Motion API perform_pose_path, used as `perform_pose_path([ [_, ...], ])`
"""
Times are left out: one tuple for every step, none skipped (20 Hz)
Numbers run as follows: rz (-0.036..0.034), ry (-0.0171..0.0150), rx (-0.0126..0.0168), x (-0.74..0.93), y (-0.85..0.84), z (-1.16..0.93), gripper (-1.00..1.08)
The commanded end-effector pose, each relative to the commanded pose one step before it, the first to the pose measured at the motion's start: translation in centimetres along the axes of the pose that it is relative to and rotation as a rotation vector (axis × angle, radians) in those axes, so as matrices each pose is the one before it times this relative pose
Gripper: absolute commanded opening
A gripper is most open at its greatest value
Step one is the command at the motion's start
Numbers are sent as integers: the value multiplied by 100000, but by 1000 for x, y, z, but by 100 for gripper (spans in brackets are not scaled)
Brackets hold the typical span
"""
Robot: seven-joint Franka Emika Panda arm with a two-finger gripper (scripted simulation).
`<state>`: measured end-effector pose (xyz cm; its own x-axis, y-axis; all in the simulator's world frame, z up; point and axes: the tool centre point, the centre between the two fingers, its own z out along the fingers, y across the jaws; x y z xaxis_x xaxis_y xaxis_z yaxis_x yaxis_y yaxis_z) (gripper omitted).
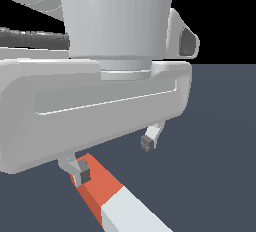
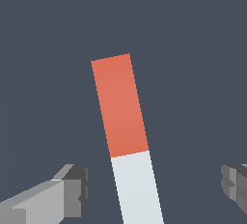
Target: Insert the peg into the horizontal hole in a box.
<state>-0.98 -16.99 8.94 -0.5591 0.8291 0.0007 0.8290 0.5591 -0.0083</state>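
Gripper (image 2: 154, 189) spread wide, straddling peg (image 2: 126, 136), no writing visible

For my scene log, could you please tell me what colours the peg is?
The peg is half red-orange, half white/light grey, clearest in the wrist view.

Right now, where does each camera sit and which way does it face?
Exterior view: low and close beside the end effector, looking across the dark floor; the hand body fills the picture, both fingers hang open above the peg.
Wrist view: on the wrist, looking straight down on the peg lying between the finger pads.
Shared: the peg's red-orange and white halves and both fingertips. Neither shows the box.
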Motion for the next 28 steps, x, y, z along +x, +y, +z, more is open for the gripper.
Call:
perform_pose_path([
  [-4787, -43, -227, -1247, -278, 492, 100],
  [-1684, -12, -72, -455, -100, 177, 100],
  [-1596, -12, -68, -431, -94, 167, 100],
  [-1507, -11, -64, -407, -87, 158, 100],
  [-1422, -10, -59, -385, -78, 148, 100],
  [-1333, -10, -54, -362, -69, 138, 100],
  [-1244, -9, -49, -337, -57, 128, 100],
  [-1148, -8, -45, -314, -51, 118, 100],
  [-1053, -7, -41, -288, -44, 107, 100],
  [-954, -7, -36, -260, -38, 97, 100],
  [-851, -6, -32, -232, -33, 86, 100],
  [-743, -5, -28, -204, -30, 76, 100],
  [-636, -4, -24, -175, -25, 65, 100],
  [-532, -4, -19, -145, -17, 53, 100],
  [-425, -3, -15, -116, -11, 42, 100],
  [-316, -2, -10, -87, -5, 31, 100],
  [-207, -1, -6, -58, 1, 19, 100],
  [-98, 0, -1, -29, 7, 8, 100],
  [0, 0, 0, 3, 20, -5, 100],
  [119, 2, 10, 30, 20, -14, 100],
  [207, 2, 11, 51, 20, -23, 100],
  [138, 1, 7, 39, 17, -16, 100],
  [69, 1, 3, 8, -6, -5, 100],
  [-98, 3, 0, -31, -28, 19, 100],
  [0, 0, 0, 1, 0, 38, 100],
  [0, 0, 0, 3, 1, 112, 100],
  [0, 0, 0, 6, 1, 186, 100],
  [0, 0, 0, 9, 1, 260, 100],
])
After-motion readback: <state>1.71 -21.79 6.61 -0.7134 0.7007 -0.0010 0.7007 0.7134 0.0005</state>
